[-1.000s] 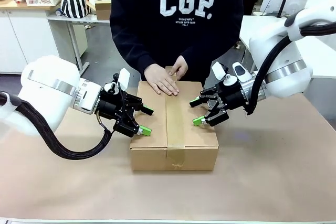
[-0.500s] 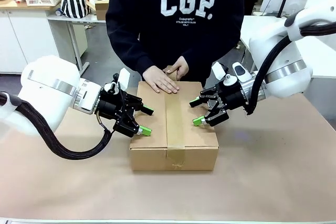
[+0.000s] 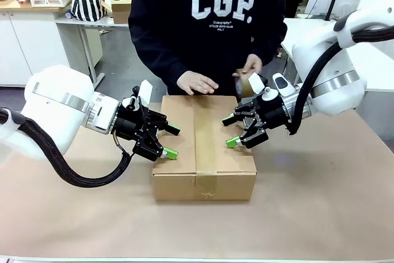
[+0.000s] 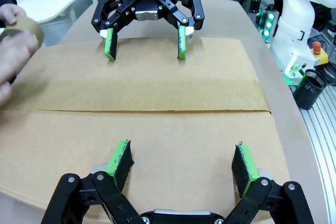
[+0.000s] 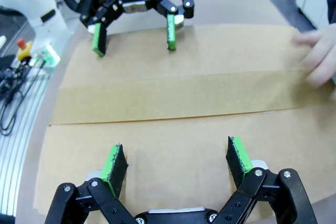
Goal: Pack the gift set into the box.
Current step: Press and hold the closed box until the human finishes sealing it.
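The box [image 3: 178, 164] lies in the middle of the table, flaps closed, with a strip of brown tape [image 3: 205, 133] running along its top seam. The gift set is out of view. My left gripper [image 3: 172, 142] is open at the box's left side, its green pads over the top edge, holding nothing. Open too, my right gripper [image 3: 229, 131] hovers over the box's right side. In the left wrist view my left gripper [image 4: 182, 161] faces the right gripper [image 4: 144, 40] across the box top [image 4: 157, 129]. The right wrist view mirrors this: right gripper [image 5: 176, 161], left gripper [image 5: 134, 35].
A person stands at the far side. One hand [image 3: 196, 82] hovers over the box's far edge; the other holds a roll of brown tape [image 3: 246, 84] just behind my right gripper. Bare brown table [image 3: 320, 201] surrounds the box.
The person's hands have lifted off the box top. One hand has moved right and up with the tape roll. Both grippers have stayed where they were.
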Controlling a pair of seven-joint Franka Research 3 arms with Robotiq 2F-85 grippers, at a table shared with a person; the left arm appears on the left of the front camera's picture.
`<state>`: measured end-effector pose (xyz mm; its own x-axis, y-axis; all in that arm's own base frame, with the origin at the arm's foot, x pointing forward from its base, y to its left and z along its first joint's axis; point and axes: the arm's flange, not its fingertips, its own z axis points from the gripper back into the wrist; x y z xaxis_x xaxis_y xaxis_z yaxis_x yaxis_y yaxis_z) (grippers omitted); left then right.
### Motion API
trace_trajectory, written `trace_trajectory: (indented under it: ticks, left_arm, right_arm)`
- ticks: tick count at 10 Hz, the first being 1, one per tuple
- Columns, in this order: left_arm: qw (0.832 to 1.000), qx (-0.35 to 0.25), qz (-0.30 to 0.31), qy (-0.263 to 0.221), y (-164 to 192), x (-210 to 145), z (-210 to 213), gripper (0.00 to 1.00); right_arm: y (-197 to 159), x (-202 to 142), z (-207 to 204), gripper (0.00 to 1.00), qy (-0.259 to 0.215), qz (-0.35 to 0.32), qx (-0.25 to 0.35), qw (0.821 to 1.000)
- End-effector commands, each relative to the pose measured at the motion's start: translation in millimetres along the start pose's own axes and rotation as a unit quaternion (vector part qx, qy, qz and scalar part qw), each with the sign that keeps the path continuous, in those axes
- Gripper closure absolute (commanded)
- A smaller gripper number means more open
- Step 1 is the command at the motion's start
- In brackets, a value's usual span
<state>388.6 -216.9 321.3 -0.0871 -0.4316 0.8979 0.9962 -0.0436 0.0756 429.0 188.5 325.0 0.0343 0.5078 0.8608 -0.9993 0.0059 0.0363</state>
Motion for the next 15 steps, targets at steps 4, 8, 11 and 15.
trace_trajectory:
  ticks: [4, 8, 11, 15]
  left_arm:
    - [1.000, -0.001, -0.003, -0.002, -0.8, -0.9, 0.0, 0.00]
    - [1.000, -0.001, -0.003, -0.002, -0.8, -0.9, 0.0, 0.00]
    - [1.000, 0.000, 0.000, 0.000, 0.0, 0.0, 0.0, 0.00]
    - [0.998, -0.048, 0.013, -0.033, -23.6, 35.2, 25.4, 0.00]
  right_arm:
    - [2.1, -1.3, -2.1, 0.00, 0.004, 0.000, -0.001, 1.000]
    - [2.1, -1.3, -2.1, 0.00, 0.004, 0.000, -0.001, 1.000]
    - [0.1, -0.1, 0.0, 0.00, 0.000, 0.000, 0.000, 1.000]
    - [26.2, 40.5, 15.3, 0.00, 0.016, -0.036, 0.012, 0.999]
